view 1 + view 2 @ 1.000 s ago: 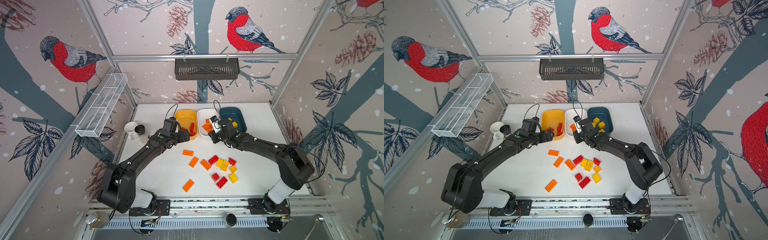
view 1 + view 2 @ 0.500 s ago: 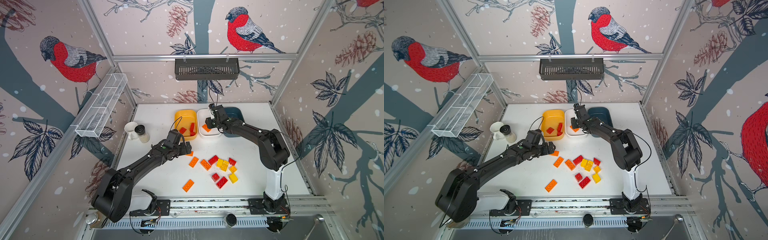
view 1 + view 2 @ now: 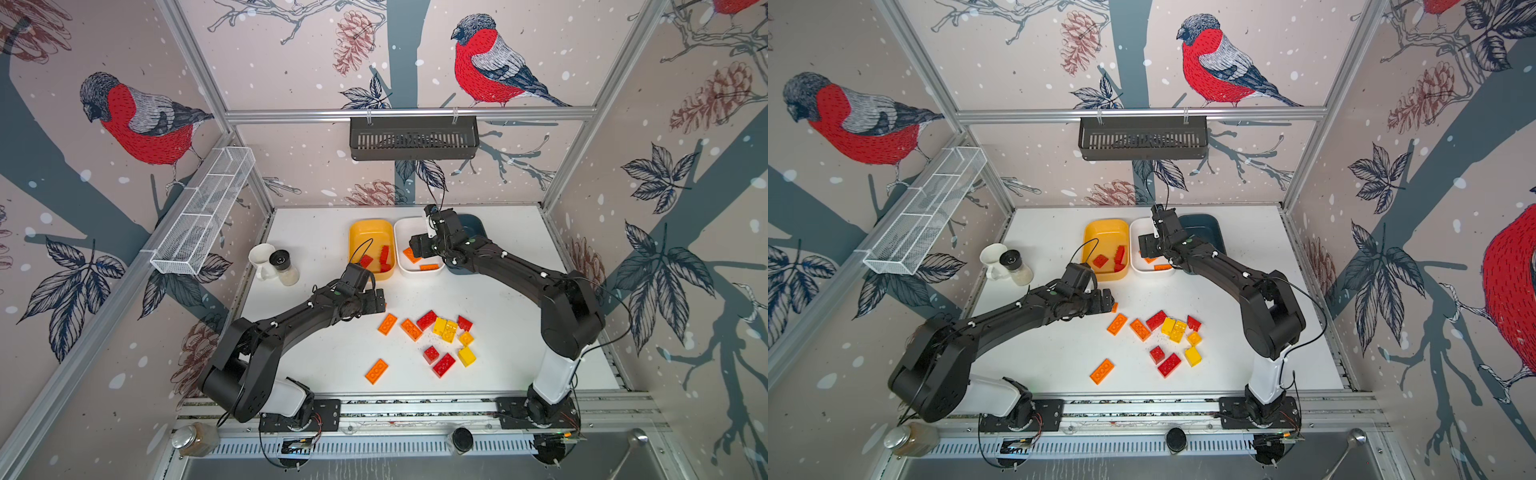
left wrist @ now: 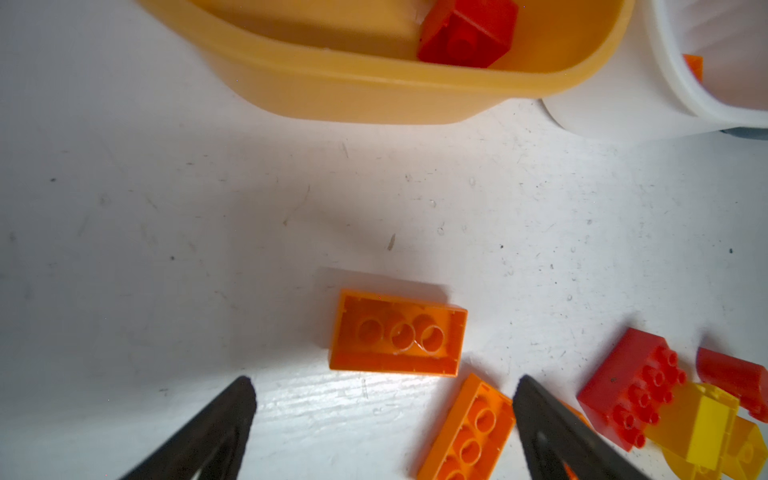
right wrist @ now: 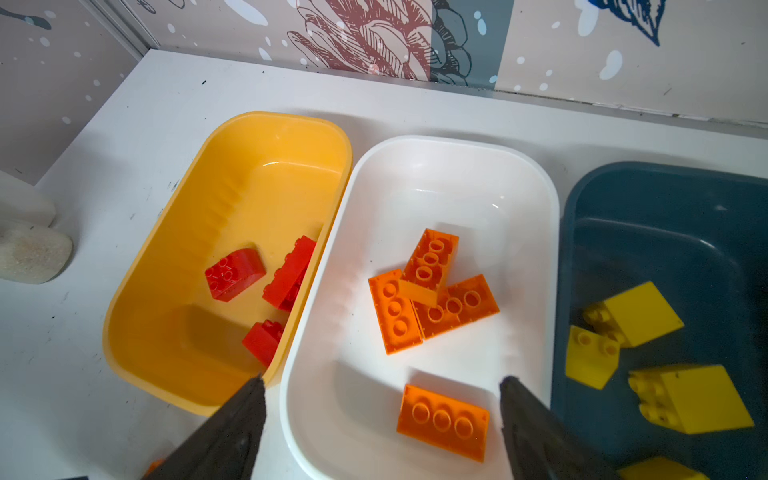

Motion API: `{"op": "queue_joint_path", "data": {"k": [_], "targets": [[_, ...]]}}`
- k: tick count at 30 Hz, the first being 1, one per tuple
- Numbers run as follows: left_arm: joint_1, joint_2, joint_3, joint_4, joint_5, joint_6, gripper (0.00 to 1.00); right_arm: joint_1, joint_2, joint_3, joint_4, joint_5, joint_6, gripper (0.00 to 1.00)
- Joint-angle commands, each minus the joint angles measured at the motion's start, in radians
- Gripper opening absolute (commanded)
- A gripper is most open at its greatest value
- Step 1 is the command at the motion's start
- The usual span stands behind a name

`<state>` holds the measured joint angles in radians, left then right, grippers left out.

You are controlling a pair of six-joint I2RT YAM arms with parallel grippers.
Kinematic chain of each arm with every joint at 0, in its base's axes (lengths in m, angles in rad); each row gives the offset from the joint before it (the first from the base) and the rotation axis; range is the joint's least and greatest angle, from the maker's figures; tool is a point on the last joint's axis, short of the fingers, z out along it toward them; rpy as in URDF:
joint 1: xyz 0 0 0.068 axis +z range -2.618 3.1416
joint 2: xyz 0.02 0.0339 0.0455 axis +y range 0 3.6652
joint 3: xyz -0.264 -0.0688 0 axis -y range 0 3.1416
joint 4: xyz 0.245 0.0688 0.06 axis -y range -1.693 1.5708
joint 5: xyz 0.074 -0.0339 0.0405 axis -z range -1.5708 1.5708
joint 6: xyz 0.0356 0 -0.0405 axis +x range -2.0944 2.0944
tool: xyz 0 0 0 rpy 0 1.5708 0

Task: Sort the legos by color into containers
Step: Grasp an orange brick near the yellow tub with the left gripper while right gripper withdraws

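Three containers stand in a row at the back: a yellow-orange tub (image 5: 249, 195) with red legos (image 5: 235, 274), a white tub (image 5: 436, 199) with orange ones, and a teal tub (image 5: 648, 232) with yellow ones (image 5: 640, 313). My right gripper (image 5: 384, 379) hangs open over the white tub's near end. An orange brick (image 5: 442, 422) lies free below its jaws. My left gripper (image 4: 384, 380) is open and low over the table. An upside-down orange brick (image 4: 397, 334) lies just ahead of its tips and a second (image 4: 469, 432) between them. Loose legos (image 3: 444, 330) lie mid-table.
A white mug (image 3: 259, 257) and a shaker jar (image 3: 284, 266) stand left of the yellow-orange tub. A wire mesh basket (image 3: 203, 220) hangs on the left wall and a black slotted basket (image 3: 413, 137) on the back rail. A lone orange plate (image 3: 377, 371) lies near the front.
My right gripper has opened over the white tub, and an orange brick now lies under it. My left gripper has pulled back from the yellow-orange tub to the loose orange bricks, staying open.
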<state>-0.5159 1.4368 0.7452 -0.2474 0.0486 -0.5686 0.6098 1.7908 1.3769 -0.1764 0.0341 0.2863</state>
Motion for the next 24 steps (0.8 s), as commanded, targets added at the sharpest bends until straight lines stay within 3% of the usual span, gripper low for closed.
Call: {"op": "queue_joint_path", "data": {"k": [1,2,6,13,24], "targets": [[-0.010,0.017,0.015,0.005,-0.043,0.033,0.97,0.002,-0.066,-0.056,0.049,0.017,0.008,0.94],[-0.014,0.022,0.016,0.002,-0.050,0.039,0.97,0.003,-0.094,-0.087,0.063,0.022,0.014,1.00],[-0.033,0.050,0.030,-0.005,-0.069,0.062,0.97,0.004,-0.225,-0.239,0.146,0.075,0.068,1.00],[-0.077,0.141,0.080,-0.037,-0.110,0.114,0.97,-0.015,-0.482,-0.500,0.227,0.269,0.194,1.00],[-0.101,0.233,0.143,-0.081,-0.204,0.132,0.92,-0.224,-0.769,-0.765,0.306,0.231,0.378,1.00]]}}
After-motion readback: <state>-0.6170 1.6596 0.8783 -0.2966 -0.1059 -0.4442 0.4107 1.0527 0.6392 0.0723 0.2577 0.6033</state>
